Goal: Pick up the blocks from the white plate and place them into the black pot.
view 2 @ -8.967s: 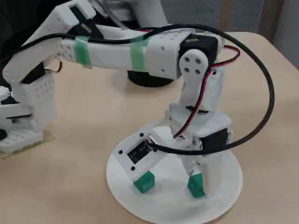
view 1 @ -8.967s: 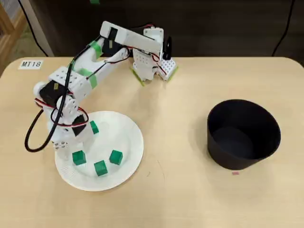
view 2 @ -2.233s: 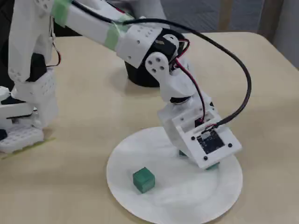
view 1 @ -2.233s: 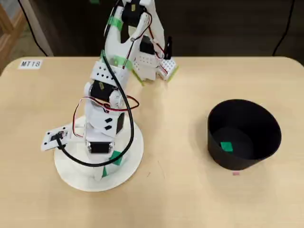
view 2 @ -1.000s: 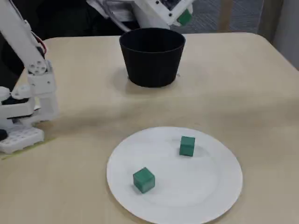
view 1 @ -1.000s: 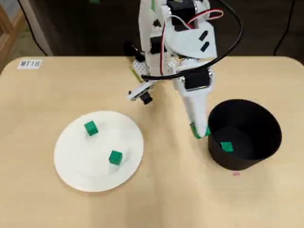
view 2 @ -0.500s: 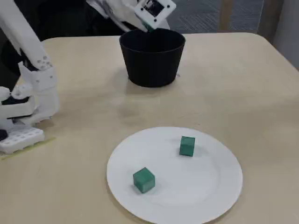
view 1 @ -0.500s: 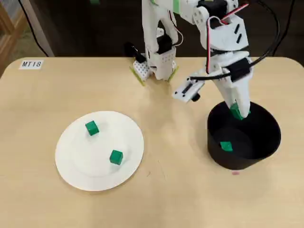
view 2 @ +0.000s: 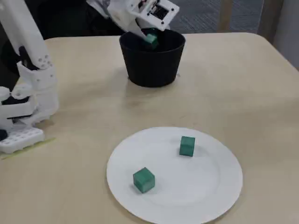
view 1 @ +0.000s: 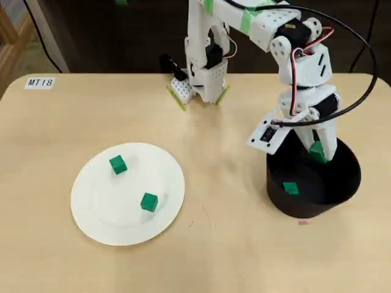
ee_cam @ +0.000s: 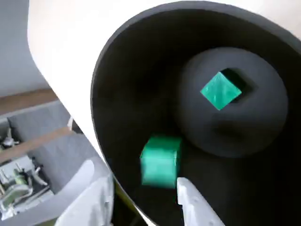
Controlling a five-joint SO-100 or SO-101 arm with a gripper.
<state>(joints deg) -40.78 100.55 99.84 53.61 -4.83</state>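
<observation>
A small green block (view 1: 317, 151) is dropping free from the opening fingers, just over the rim of the black pot (view 1: 342, 189), inside its mouth. Another block (view 1: 291, 188) already lies on the pot floor. Two more blocks (view 1: 118, 164) (view 1: 148, 202) rest on the white plate (view 1: 91, 217), well apart from the pot. The table (view 1: 244, 256) around the pot is open.
</observation>
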